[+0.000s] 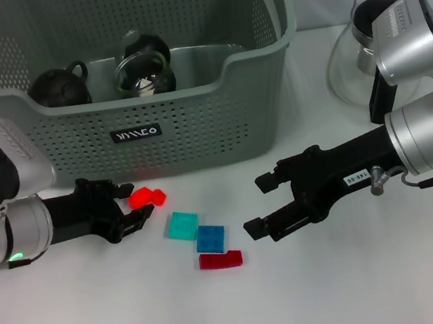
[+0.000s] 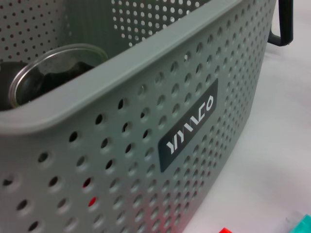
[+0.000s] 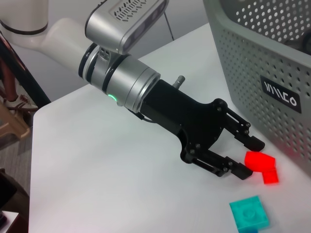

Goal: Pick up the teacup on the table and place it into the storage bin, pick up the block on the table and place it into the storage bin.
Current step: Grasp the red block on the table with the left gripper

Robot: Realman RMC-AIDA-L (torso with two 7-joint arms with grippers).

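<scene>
Storage bin (image 1: 193, 109) at table (image 1: 102, 323) rear, two teapots (image 1: 143, 71) inside, four blocks (image 1: 183, 226) on table before it, left claw (image 1: 136, 208) beside leftmost block (image 1: 147, 196), right claw (image 1: 256, 205) right of blocks.

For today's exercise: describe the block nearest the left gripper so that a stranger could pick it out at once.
Start at the grey-green storage bin and drop to the table just below its black label. There a bright red block lies at the open fingers of the left gripper. Unlike the teal, blue and dark red blocks nearby, it lies alone, closest to the bin.
</scene>
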